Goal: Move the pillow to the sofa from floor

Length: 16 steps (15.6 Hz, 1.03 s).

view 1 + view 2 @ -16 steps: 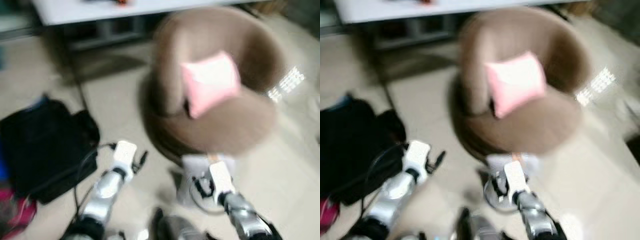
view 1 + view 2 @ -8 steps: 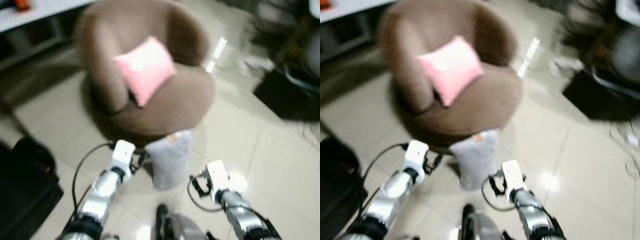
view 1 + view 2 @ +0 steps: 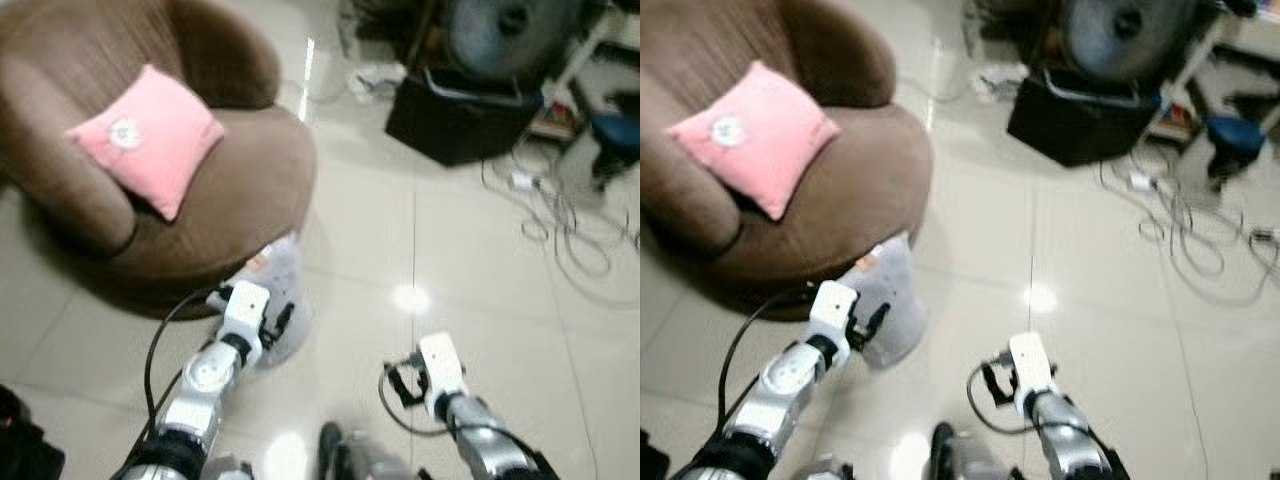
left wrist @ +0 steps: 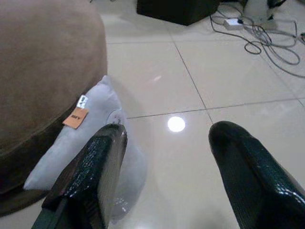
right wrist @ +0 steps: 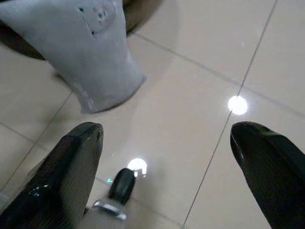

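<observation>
We look down on a glossy tiled floor (image 3: 470, 250) with a round brown sofa chair (image 3: 240, 190) at the left of our head view. The grey pillow (image 3: 887, 305) stands on the floor, propped against the base of the chair, with a small orange tag near its upper edge; it touches the chair's side and rests on the tiles. A pink cushion (image 3: 143, 135) already lies on the chair's seat, leaning against the backrest. Our left end effector (image 4: 167, 176) hangs low just beside the grey pillow, its two black fingers (image 4: 90, 176) spread wide apart and holding nothing; in the left wrist view one finger overlaps the pillow's lower edge, though we cannot tell whether it touches the fabric. Our right end effector (image 5: 171, 181) hovers over bare tiles to the right of the pillow, and its fingers also stand wide apart with nothing between them; the pillow's lower corner lies ahead of it, apart from both fingers. Farther back on the right sit a black box (image 3: 455, 120) on the floor, a round grey fan (image 3: 510, 30) behind it, and a tangle of cables (image 3: 560, 220) trailing across the tiles. Bright spots of ceiling light reflect off the floor between our arms.
</observation>
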Motion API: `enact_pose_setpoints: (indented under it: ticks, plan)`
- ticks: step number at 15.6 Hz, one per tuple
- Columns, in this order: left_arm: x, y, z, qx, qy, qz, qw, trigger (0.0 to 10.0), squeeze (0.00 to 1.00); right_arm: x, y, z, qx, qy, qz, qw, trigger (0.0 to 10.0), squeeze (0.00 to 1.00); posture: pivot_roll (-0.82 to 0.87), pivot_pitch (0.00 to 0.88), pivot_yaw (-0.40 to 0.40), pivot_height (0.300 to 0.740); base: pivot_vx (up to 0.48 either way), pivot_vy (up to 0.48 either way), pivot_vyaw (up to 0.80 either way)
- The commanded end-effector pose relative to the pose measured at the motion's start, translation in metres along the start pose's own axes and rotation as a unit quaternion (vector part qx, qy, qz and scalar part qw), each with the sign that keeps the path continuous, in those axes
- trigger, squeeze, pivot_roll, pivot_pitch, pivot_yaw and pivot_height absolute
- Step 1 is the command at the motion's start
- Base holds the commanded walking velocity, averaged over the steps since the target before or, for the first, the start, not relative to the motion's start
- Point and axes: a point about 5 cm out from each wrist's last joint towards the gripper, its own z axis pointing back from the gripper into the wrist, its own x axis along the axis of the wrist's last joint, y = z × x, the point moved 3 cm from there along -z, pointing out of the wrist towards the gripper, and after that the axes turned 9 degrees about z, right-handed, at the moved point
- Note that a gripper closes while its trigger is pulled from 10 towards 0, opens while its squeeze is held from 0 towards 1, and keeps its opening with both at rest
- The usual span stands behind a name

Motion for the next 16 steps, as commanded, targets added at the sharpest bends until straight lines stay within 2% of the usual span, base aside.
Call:
enact_pose_setpoints:
  ticks: [1, 5, 6, 7, 8, 10, 12, 14, 16]
  plan:
    - [-0.004, -0.008, -0.001, -0.009, 0.007, 0.005, 1.0, 10.0, 0.0, 0.004, -0.007, 0.0, -0.009, -0.009, 0.014, 1.0, 10.0, 0.0, 0.01, 0.18, -0.095, 0.74, 0.0, 0.0, 0.0]
    - [0.0, -0.002, -0.001, 0.011, -0.006, -0.001, 1.0, 10.0, 0.0, 0.024, -0.014, -0.004, -0.014, -0.04, 0.021, 0.999, 10.0, 0.0, 0.01, 0.186, -0.099, 0.74, 0.0, 0.0, 0.0]
    - [0.003, 0.0, -0.002, 0.019, -0.013, 0.003, 1.0, 10.0, 0.71, 0.029, -0.015, -0.004, -0.016, -0.048, 0.022, 0.998, 10.0, 0.0, 0.01, 0.186, -0.099, 0.74, 0.0, 0.0, 0.0]
    - [0.005, 0.001, -0.003, 0.023, -0.014, 0.002, 1.0, 10.0, 0.95, 0.035, -0.014, -0.005, -0.017, -0.055, 0.027, 0.998, 10.0, 0.0, 0.01, 0.187, -0.099, 0.74, 0.0, 0.0, 0.0]
    - [0.011, 0.002, -0.004, 0.027, -0.032, 0.006, 0.999, 10.0, 1.0, 0.042, -0.013, -0.004, -0.018, -0.064, 0.03, 0.997, 10.0, 0.0, 0.01, 0.187, -0.099, 0.74, 0.0, 0.0, 0.0]
    - [0.012, 0.005, -0.006, 0.034, -0.025, 0.009, 0.999, 10.0, 1.0, 0.051, -0.01, -0.001, -0.022, -0.075, 0.032, 0.996, 10.0, 0.0, 0.01, 0.189, -0.098, 0.74, 0.0, 0.0, 0.0]
    - [0.008, -0.004, -0.007, -0.006, -0.005, 0.018, 1.0, 10.0, 1.0, 0.051, -0.01, -0.001, -0.025, -0.071, 0.033, 0.997, 10.0, 0.0, 0.01, 0.189, -0.098, 0.74, 0.0, 0.0, 0.0]
    - [0.014, 0.0, -0.008, 0.014, -0.026, 0.012, 0.999, 10.0, 1.0, 0.052, -0.009, 0.003, -0.028, -0.063, 0.032, 0.997, 10.0, 0.0, 0.01, 0.189, -0.098, 0.74, 0.0, 0.0, 0.0]
    - [0.016, 0.003, -0.009, 0.022, -0.034, 0.024, 0.999, 10.0, 1.0, 0.052, -0.008, 0.004, -0.027, -0.061, 0.032, 0.997, 10.0, 0.0, 0.01, 0.175, -0.105, 0.74, 0.0, 0.0, 0.0]
